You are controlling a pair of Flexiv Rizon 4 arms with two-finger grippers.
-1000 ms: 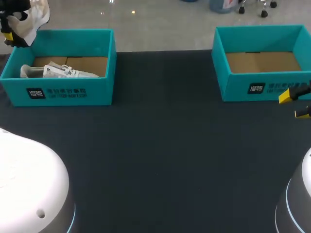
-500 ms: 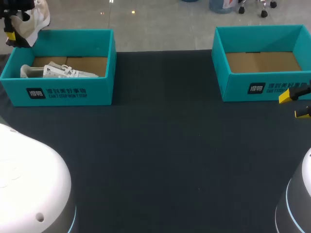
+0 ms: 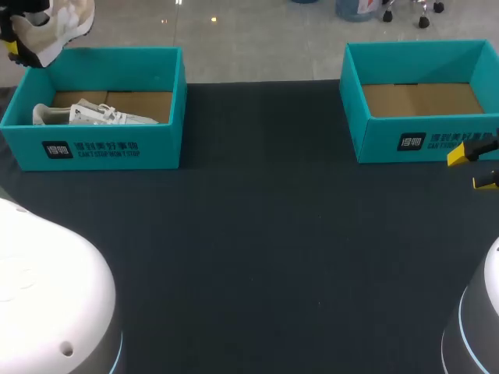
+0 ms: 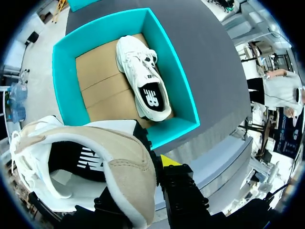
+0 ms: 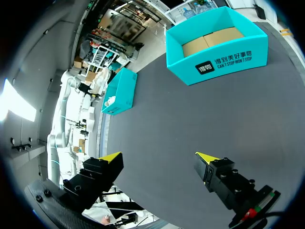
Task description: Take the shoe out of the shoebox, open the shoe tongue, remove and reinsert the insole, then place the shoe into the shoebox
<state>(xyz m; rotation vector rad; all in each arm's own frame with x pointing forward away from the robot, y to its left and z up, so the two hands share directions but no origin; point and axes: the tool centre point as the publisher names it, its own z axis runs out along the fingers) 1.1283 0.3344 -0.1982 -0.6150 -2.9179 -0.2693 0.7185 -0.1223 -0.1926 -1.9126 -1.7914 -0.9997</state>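
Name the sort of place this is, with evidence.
Probably a robot lab bench: left arm and right arm at a dark table, a teal left shoebox and right shoebox on it, a shoe held in the left jaws.

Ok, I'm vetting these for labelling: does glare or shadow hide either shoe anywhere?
Head view: no glare on the table; the left box wall hides part of the white shoe, and the held shoe runs off the frame. Left wrist view: both evenly lit; the held shoe partly masks the left pincer.
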